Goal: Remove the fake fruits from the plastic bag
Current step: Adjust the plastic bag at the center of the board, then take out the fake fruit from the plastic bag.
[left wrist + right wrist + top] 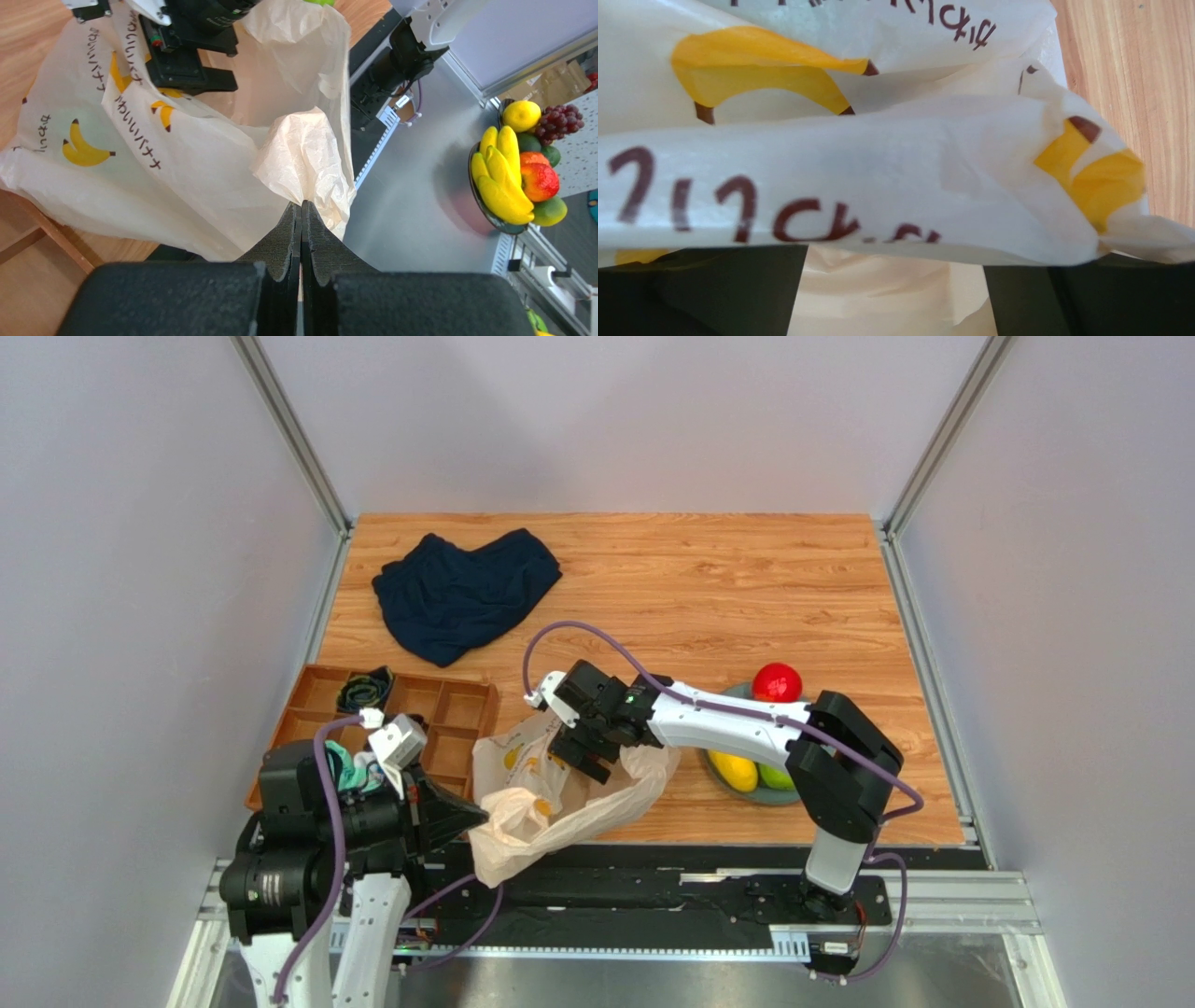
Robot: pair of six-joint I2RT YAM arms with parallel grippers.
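Overhead, I see the plastic bag (568,798) slumped at the near edge of the wooden table (730,588). My left gripper (470,822) is at the bag's left corner. My right gripper (578,752) hangs over the top of the bag, where the film bunches up. To the right of the bag sits a bowl (758,797) with a red apple (777,682), a yellow fruit (732,770) and a green fruit (776,777) in it, mostly hidden under the right arm. A navy cloth (463,595) lies well behind the bag, and a brown tray (449,714) with compartments sits just to the bag's left.

Through the left wrist camera, the jaws are clenched together with a fold of the bag's cream film pinched between the pads (289,231). The bag spreads away from them, printed with yellow bananas and brown lettering. The right gripper sits at the bag's far side with its fingers apart.

On the right wrist camera, crinkled bag film fills nearly the whole view. The two dark fingers (689,294) stand wide apart at the bottom corners, so the jaws are released, with film draped across them and nothing clamped. I cannot tell whether any fruit is inside the bag.
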